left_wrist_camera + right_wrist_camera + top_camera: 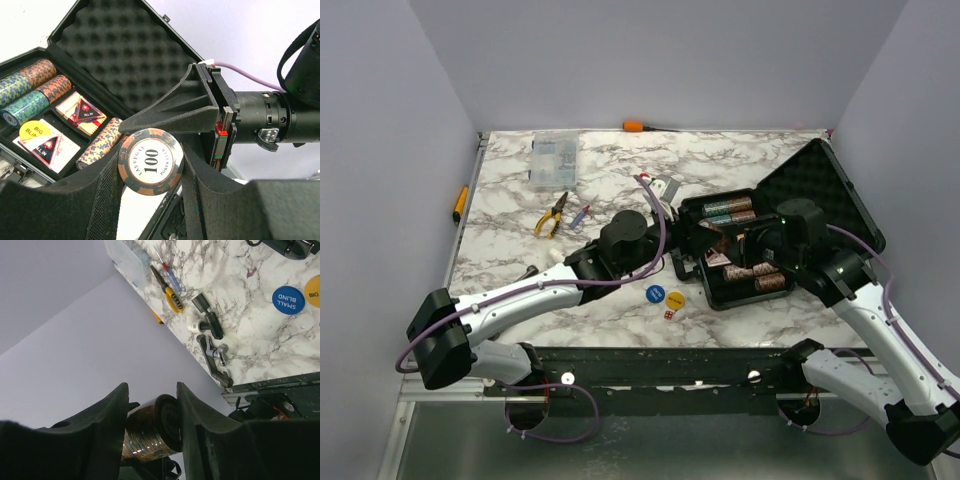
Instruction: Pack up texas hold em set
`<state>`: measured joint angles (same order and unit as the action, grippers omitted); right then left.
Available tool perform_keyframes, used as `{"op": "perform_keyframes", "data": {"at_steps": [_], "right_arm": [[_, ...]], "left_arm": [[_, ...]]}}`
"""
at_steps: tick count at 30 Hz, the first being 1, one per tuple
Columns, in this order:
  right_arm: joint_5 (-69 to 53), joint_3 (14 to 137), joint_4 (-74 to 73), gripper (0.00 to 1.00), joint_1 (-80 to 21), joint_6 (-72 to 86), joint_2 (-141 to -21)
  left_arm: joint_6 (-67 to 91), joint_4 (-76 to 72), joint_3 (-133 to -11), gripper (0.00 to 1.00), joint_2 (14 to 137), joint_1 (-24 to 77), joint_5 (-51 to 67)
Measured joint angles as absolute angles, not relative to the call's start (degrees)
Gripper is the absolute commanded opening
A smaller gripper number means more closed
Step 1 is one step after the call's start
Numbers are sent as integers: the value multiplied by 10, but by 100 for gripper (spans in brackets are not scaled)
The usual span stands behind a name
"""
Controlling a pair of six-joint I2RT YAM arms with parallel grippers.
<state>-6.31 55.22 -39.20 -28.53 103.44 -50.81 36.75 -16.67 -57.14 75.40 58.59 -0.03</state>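
Your left end effector [151,176] grips a stack of brown poker chips [151,161], the end one marked 100, just beside the open black case [725,300]. Your right end effector [151,401] is opening around the brown chip stack [149,434], over the case. The case stands on the right half of the worktop [520,260], and its foam lid [815,185] leans toward the right edge. Inside lie chip stacks [37,72], two card decks [80,112] and a yellow disc [34,131]. Toward the near edge, left of the case, lie a blue disc [655,293], a second yellow disc [674,297] and a red die [668,314].
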Motion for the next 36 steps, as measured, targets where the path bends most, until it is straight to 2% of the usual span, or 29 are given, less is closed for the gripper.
{"op": "perform_keyframes", "data": {"at_steps": [3, 5, 9, 16, 24, 30, 36], "right_arm": [[-64, 552, -390, 67, -287, 1036, -507], [-64, 552, -387, 75, -288, 1035, -507], [-69, 554, -386, 81, -288, 1029, -513], [-56, 588, -402, 83, -288, 968, -517], [48, 689, -496, 85, -289, 814, -514], [132, 711, -566, 86, -289, 754, -481], [161, 711, -609, 86, -289, 747, -448]], "left_arm": [[373, -172, -561, 0, 747, 587, 0], [378, -175, -552, 0, 744, 588, -1], [385, -174, -544, 0, 742, 593, -1], [391, -171, -543, 0, 734, 594, -17], [434, -170, -529, 0, 727, 594, -42], [506, -170, -499, 0, 739, 594, -59], [615, -176, -497, 0, 811, 599, -62]]}}
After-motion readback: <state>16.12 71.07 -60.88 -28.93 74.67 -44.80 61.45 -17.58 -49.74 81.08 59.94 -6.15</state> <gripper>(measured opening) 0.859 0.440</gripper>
